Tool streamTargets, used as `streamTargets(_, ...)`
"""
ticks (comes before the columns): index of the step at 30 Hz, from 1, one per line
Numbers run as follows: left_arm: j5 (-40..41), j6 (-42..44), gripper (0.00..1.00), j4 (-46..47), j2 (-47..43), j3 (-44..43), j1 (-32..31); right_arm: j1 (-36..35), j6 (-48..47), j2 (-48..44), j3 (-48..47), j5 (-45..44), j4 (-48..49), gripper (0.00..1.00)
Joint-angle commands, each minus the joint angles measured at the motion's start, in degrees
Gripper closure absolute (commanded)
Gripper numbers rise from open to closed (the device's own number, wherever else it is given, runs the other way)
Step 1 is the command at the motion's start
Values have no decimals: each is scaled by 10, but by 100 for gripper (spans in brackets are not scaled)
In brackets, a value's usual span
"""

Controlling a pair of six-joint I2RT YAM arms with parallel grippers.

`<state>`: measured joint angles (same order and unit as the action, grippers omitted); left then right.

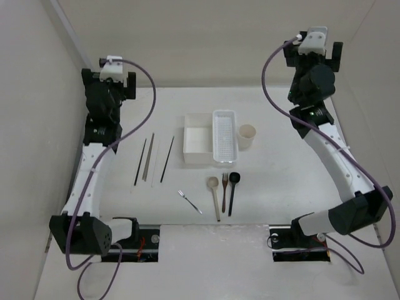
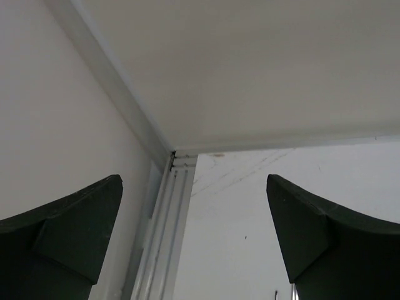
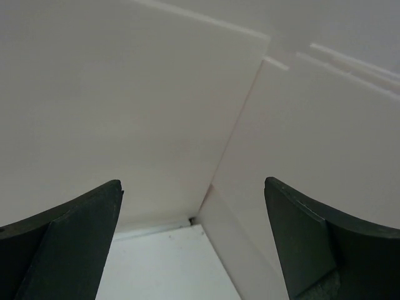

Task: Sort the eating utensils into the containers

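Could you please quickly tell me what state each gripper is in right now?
Left gripper: jaws open, holding nothing.
Right gripper: jaws open, holding nothing.

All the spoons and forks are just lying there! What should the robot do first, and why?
Probably bring the left end effector down over the chopsticks. It is open, empty and pointed at the back corner. The chopsticks lie on the left, closest to it, and nothing shows inside the white box yet.
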<state>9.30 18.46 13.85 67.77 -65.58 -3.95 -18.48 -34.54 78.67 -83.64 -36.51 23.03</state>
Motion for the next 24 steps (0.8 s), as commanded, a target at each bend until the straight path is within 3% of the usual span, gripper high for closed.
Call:
streamTargets(1,-95,-9,0,-319,75,-77,25,-37,10,53,-39,-68,-171,0)
streamTargets(4,-183,-25,0,-377,110,-79,43,-63,91,73,-54,-29,-247,8)
streamTargets(7,-193,-19,28,-396,141,-54,43,-53,229,79,-92,114,-332,18)
streamTargets(8,-193,-6,30,-403,153,-54,43,-41,256,79,-92,194,-360,20)
streamTargets(10,-198,1,34,-419,197,-47,43,-41,295,84,-80,243,-366,23)
streamTargets(17,-184,1,61,-418,274,-23,48,-71,317,90,-35,275,-371,29)
streamTargets(22,-182,-10,65,-391,286,3,48,-76,317,72,-14,256,-366,29)
streamTargets(24,-165,-15,72,-385,292,14,48,-76,317,67,-9,249,-366,29)
